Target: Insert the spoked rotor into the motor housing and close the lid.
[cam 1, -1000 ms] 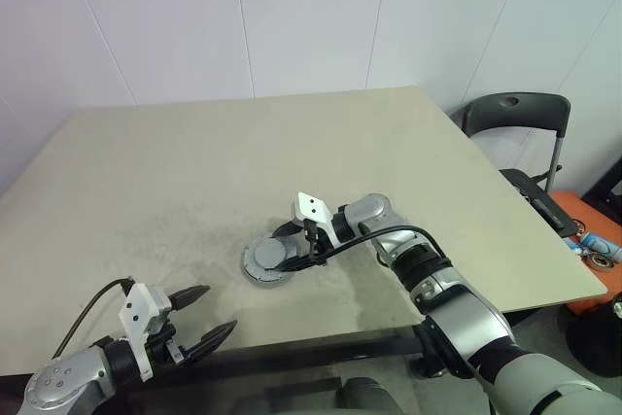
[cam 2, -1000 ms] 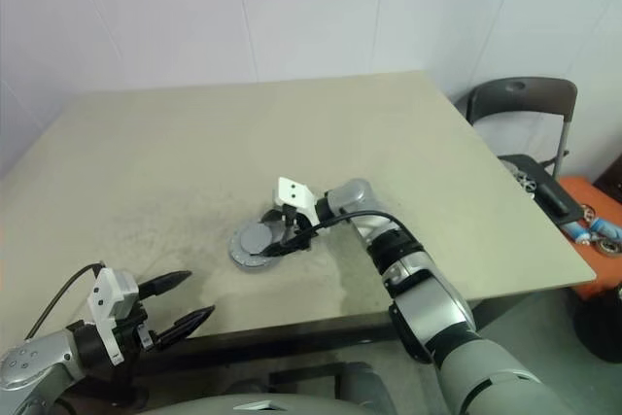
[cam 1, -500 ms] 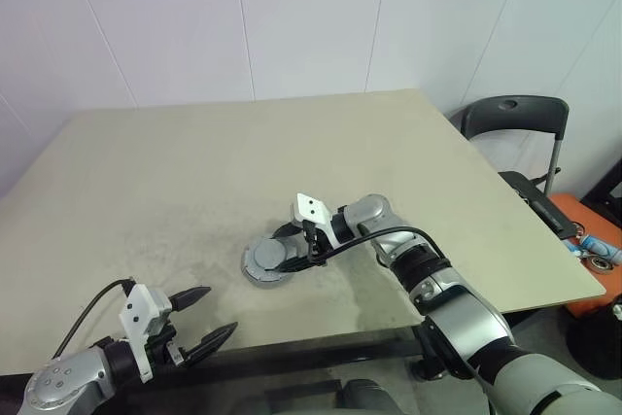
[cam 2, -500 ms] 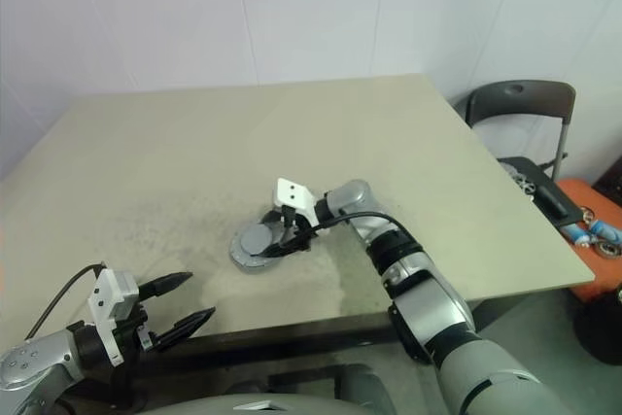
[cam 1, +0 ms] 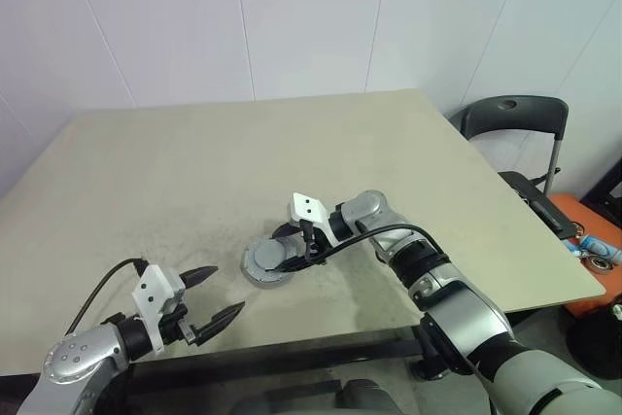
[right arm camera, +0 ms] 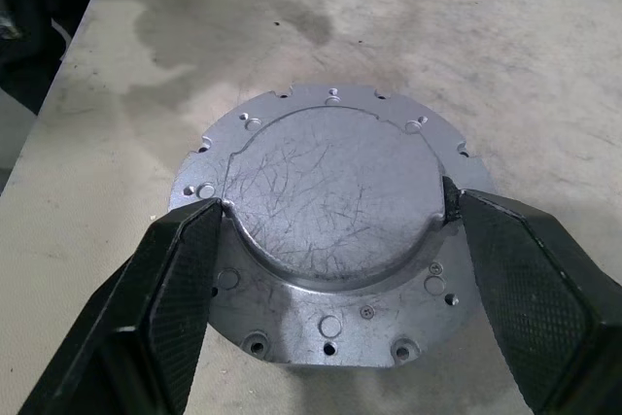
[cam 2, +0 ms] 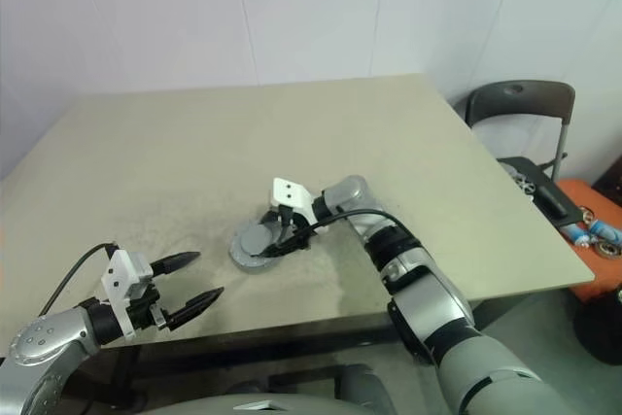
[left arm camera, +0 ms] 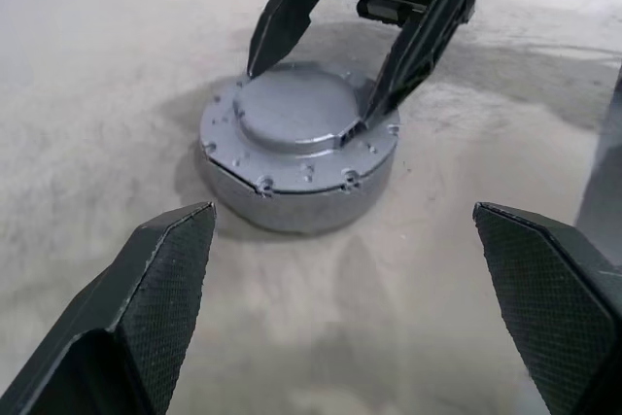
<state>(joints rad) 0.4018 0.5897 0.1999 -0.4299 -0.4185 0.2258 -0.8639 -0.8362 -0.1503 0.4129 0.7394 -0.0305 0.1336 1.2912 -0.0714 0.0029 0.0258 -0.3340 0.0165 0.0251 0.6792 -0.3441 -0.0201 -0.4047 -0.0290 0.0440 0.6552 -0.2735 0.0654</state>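
The surface [cam 1: 389,162] carries the motor housing [left arm camera: 298,167] near its front edge. Seated on top is the lid [right arm camera: 330,203], its raised face gripped on opposite sides by the right gripper [right arm camera: 335,216], whose fingers are clamped against it. The left gripper [cam 1: 212,311] hovers just to the left of the housing, jaws wide apart and empty (the rotor is presumably already inside).

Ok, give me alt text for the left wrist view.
A round grey motor housing sits on a beige table, the right gripper gripping its raised lid with both fingertips. The left gripper waits open in the foreground.
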